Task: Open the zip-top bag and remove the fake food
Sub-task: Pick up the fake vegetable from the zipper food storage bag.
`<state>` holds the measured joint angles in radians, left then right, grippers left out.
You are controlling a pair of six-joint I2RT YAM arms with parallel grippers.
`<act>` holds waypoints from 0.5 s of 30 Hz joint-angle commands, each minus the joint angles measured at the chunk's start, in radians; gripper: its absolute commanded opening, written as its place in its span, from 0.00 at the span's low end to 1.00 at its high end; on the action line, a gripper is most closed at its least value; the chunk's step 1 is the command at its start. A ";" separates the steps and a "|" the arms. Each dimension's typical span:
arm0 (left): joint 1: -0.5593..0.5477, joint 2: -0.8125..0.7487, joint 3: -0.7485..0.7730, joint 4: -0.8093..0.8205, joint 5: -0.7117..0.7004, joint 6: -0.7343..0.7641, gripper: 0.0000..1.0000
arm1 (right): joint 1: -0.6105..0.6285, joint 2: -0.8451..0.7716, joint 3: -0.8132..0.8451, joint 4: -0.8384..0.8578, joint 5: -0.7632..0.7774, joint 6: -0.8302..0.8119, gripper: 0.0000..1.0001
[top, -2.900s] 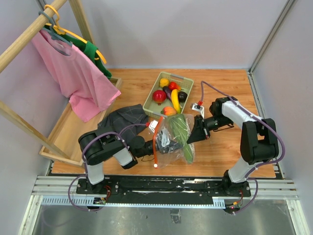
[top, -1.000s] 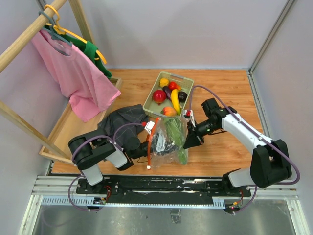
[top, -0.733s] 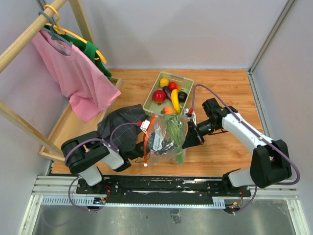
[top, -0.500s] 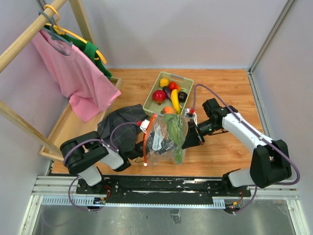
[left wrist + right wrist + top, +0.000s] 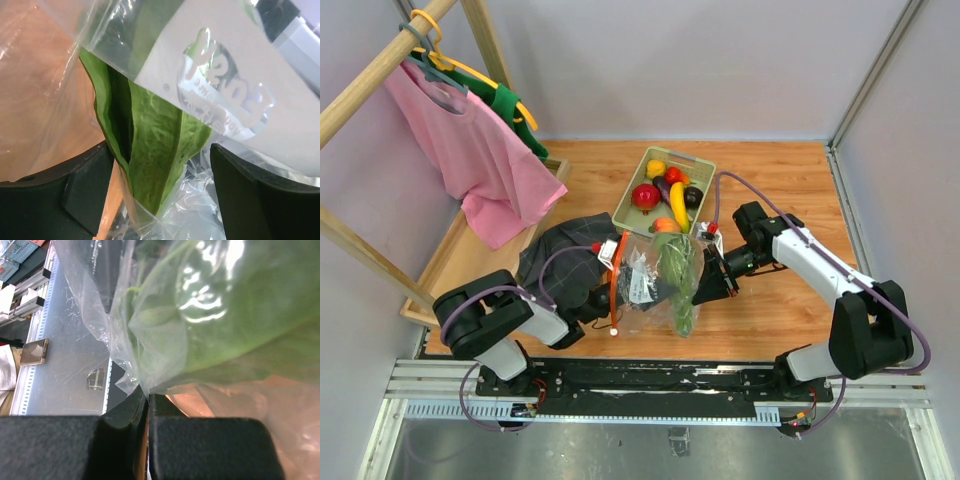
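Note:
The zip-top bag [image 5: 650, 285] stands bunched up in the middle of the table, its orange-red zip strip [image 5: 612, 290] on the left and its white label [image 5: 225, 95] facing my left wrist camera. Inside are a long green leafy piece [image 5: 678, 275] and something dark. My right gripper [image 5: 702, 288] is shut on a thin fold of the bag's plastic [image 5: 145, 375] at its right edge. My left gripper [image 5: 603, 300] is at the bag's left side. Its fingers [image 5: 75, 190] stand wide apart, with a bag corner and the green leaf [image 5: 155, 150] between them.
A pale green tray [image 5: 632, 215] behind the bag holds several toy fruits and vegetables, among them a red round one [image 5: 645, 196] and a yellow banana [image 5: 677, 204]. A dark grey cloth [image 5: 565, 255] lies left of the bag. A wooden rack with a pink shirt [image 5: 470, 150] stands at far left.
The bag has moved left and stood up more. My left arm has drawn back to the left and my right gripper has followed, still pinching the bag's right edge.

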<state>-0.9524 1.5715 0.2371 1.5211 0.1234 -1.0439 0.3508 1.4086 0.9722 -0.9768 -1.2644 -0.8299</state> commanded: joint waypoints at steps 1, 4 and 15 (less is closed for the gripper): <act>0.012 -0.048 0.007 0.083 -0.023 0.102 0.81 | -0.004 0.011 0.030 -0.057 -0.040 -0.045 0.01; 0.012 -0.045 0.039 0.059 0.017 0.148 0.78 | -0.004 0.013 0.033 -0.062 -0.045 -0.049 0.01; 0.008 -0.009 0.133 -0.011 0.169 0.186 0.66 | -0.005 0.030 0.042 -0.065 -0.040 -0.044 0.02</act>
<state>-0.9401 1.5475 0.3115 1.4754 0.2089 -0.8898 0.3508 1.4216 0.9901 -1.0218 -1.2804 -0.8619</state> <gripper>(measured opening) 0.662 0.013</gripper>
